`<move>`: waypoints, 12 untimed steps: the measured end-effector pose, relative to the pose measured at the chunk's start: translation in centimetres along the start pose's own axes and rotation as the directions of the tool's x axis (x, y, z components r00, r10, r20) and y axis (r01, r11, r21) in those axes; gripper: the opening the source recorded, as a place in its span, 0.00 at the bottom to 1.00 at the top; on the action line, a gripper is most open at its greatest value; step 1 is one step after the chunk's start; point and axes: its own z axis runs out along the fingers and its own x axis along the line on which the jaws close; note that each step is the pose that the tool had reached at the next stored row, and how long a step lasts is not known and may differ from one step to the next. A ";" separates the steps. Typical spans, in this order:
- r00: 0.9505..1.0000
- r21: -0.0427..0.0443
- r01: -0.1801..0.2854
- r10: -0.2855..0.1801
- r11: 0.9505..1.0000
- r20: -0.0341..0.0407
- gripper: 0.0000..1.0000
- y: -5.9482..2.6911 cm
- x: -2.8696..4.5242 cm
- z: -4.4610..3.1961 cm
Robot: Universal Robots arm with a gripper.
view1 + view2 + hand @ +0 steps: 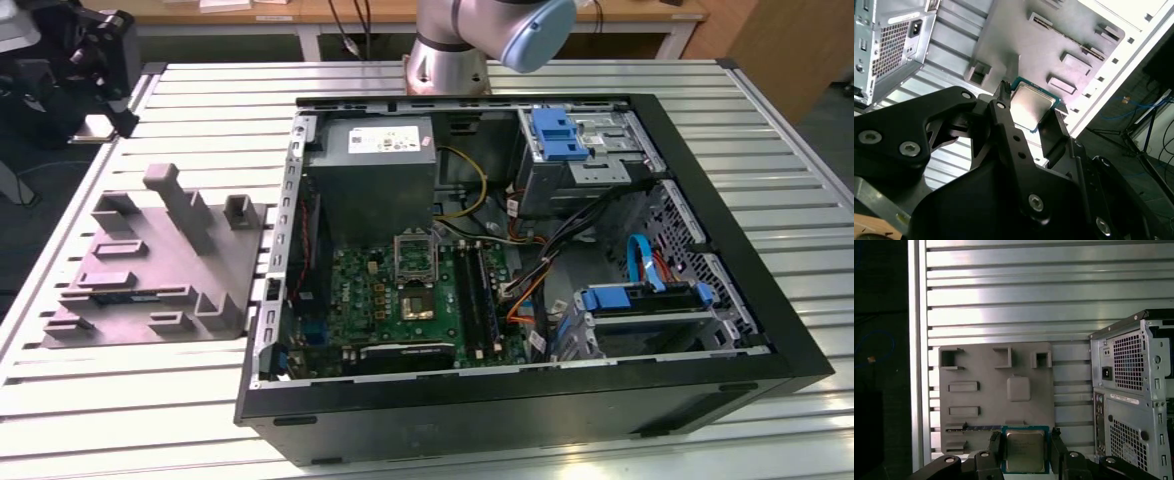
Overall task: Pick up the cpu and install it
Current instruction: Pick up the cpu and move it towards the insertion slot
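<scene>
Pinches the cpu [1025, 451] tight by two opposite edges in the gripper [1025, 456], with a black finger [995, 444] at each side. Holds it up in the air over the grey moulded tray [979, 400], silvery top turned towards both wrist views. Hangs off to the side of the open computer case [534, 405], standing just beside that tray on the slatted table [134, 400]

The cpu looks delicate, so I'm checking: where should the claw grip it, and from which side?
Grip the cpu by two opposite thin edges, coming square onto its flat metal top. It is a thin flat square, and the claw clamps exactly those edges in both wrist views.
</scene>
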 end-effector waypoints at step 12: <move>1.000 0.000 0.000 0.000 1.000 0.000 0.47 0.01 -0.48 0.00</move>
